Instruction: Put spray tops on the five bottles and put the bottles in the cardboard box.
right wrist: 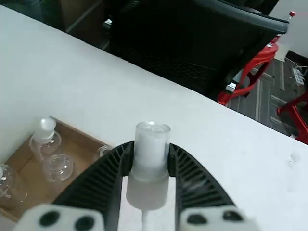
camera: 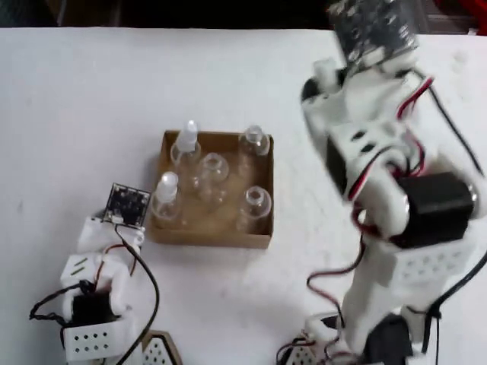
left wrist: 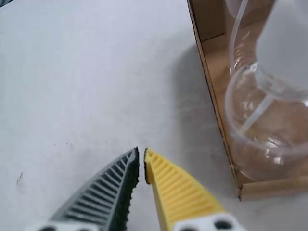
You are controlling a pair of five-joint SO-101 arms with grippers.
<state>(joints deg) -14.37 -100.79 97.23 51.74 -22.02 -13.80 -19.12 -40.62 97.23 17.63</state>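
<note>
We judge the spray top (right wrist: 150,166) light and slippery, so our right gripper (right wrist: 150,147), raised beside the cardboard box (camera: 213,237), pinches its middle snugly.

Bright, even light; white tabletop (camera: 91,91) washed pale, dark past its far edge. Soft shadow along the cardboard box (left wrist: 209,19) wall.

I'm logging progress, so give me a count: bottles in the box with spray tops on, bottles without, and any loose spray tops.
Bottles with a spray top on: 2
Bottles without a top: 3
Loose spray top: 1, held in the right gripper
Total: 6 things, with all 5 bottles standing in the cardboard box.
</note>
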